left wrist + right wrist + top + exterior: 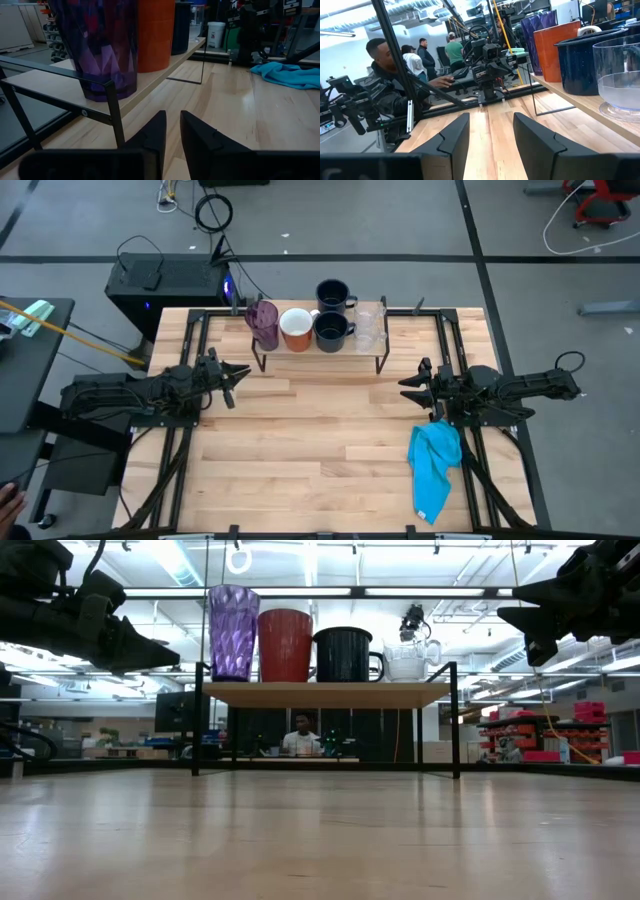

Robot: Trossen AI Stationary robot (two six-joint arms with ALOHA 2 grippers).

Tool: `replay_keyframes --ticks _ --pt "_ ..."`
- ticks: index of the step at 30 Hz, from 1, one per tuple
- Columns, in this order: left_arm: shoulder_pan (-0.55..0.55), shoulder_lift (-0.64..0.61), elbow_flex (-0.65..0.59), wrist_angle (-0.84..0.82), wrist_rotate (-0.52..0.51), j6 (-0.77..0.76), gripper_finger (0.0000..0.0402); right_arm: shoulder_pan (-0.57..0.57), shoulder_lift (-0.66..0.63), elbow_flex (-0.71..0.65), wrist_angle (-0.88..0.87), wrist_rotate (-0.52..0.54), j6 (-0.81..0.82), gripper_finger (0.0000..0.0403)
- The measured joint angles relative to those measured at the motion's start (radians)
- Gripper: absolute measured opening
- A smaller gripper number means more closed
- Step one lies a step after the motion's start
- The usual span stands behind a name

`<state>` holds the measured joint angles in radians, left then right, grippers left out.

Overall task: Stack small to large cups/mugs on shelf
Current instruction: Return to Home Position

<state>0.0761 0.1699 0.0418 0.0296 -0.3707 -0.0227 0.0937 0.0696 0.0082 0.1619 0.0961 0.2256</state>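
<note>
The left gripper [172, 117], fingers narrowly parted, hangs over bare tabletop beside the light wooden shelf's [320, 694] left end. The shelf holds a translucent purple tumbler [264, 323], white-and-orange mug [296, 329], dark navy mug [331, 331] and clear glasses [368, 326]. The right gripper [491, 117], wider and empty, hangs off the right end, above a crumpled blue cloth [435, 465].

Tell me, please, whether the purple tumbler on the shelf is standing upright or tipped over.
Upright. In the low view the purple tumbler stands straight on the shelf, base flat, beside the orange mug.

Standing: one shelf [325, 694], one tumbler [263, 323], one orange mug [296, 329], two dark mugs [332, 295] [332, 331], two glasses [369, 326]. Lying: one cloth [435, 465].
</note>
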Motion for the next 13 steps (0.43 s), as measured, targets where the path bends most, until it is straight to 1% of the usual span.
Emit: replay_keyframes --ticks 7,13 --pt "0.0 0.0 0.0 0.0 0.0 0.0 0.0069 0.0 0.0 0.0 0.0 0.0 0.0 0.0159" --pt "0.0 0.0 0.0 0.0 0.0 0.0 0.0063 0.0 0.0 0.0 0.0 0.0 0.0 0.0159"
